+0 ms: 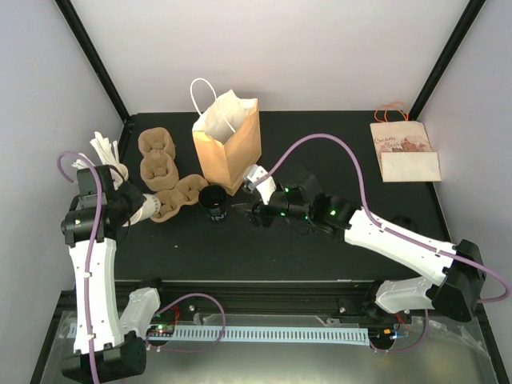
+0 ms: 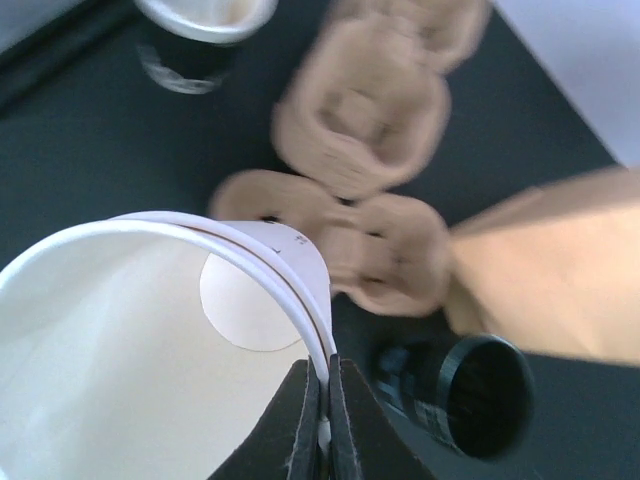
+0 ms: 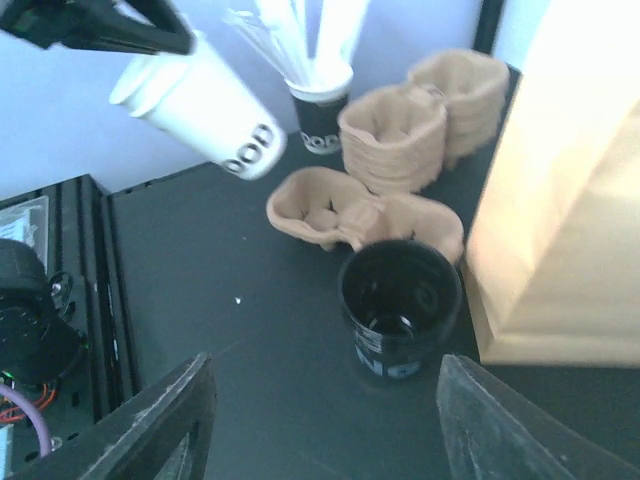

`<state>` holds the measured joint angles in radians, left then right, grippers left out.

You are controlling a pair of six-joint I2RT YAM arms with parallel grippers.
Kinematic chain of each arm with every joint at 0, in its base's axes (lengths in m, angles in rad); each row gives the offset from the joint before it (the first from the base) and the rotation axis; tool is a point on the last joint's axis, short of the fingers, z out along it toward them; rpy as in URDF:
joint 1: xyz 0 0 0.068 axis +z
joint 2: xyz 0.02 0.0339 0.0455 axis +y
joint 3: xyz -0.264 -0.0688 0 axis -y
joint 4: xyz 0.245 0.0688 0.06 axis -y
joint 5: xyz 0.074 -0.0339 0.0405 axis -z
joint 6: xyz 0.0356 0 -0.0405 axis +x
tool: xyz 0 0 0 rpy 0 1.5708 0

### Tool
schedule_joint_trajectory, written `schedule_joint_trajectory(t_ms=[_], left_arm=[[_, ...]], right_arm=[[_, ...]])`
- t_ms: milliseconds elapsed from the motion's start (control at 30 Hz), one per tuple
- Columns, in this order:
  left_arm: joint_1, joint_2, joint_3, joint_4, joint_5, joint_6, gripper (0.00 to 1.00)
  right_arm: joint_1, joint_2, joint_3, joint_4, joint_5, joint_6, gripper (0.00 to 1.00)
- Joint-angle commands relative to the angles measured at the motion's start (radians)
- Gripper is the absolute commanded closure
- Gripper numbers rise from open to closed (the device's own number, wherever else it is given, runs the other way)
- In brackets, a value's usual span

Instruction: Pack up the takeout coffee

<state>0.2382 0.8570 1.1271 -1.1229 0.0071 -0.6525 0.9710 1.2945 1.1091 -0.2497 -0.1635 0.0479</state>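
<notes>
Far left of the paper bag [image 1: 230,144] your left gripper [image 2: 322,380] is pinching the rim of the tilted white cups [image 2: 120,350], the cardboard carrier [image 1: 178,196] lies nearer it, the black cup [image 1: 214,202] stands upright at its front-left corner, and your right gripper [image 1: 248,210] is spread wide and empty just in front.

At the far right I see a flat brown paper pouch [image 1: 404,154] with printed lettering and an orange string loop, lying on the black tabletop [image 1: 320,128]. Along the near edge runs a white slotted plastic strip [image 1: 272,333].
</notes>
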Motion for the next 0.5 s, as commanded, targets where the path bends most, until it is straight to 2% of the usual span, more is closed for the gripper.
schedule_joint_trajectory(t_ms=[0,67,233,367,467], left_arm=[[-0.052,-0.03,0.053,0.126,0.364,0.114,0.99],[-0.092,-0.046,0.078,0.178,0.436,0.115,0.98],[-0.118,-0.134,0.118,0.319,0.464,0.129,0.98],[-0.138,-0.151,0.094,0.472,0.675,0.08,0.98],[-0.244,-0.131,0.102,0.522,0.734,0.09,0.98]], right_arm=[[0.012,-0.014,-0.054,0.244,-0.122,-0.125,0.36],[0.016,-0.037,-0.092,0.295,-0.111,-0.19,0.33],[0.017,-0.141,-0.182,0.369,-0.068,-0.334,0.14],[0.016,-0.238,-0.237,0.362,-0.041,-0.464,0.0],[0.016,-0.276,-0.247,0.351,-0.023,-0.505,0.0]])
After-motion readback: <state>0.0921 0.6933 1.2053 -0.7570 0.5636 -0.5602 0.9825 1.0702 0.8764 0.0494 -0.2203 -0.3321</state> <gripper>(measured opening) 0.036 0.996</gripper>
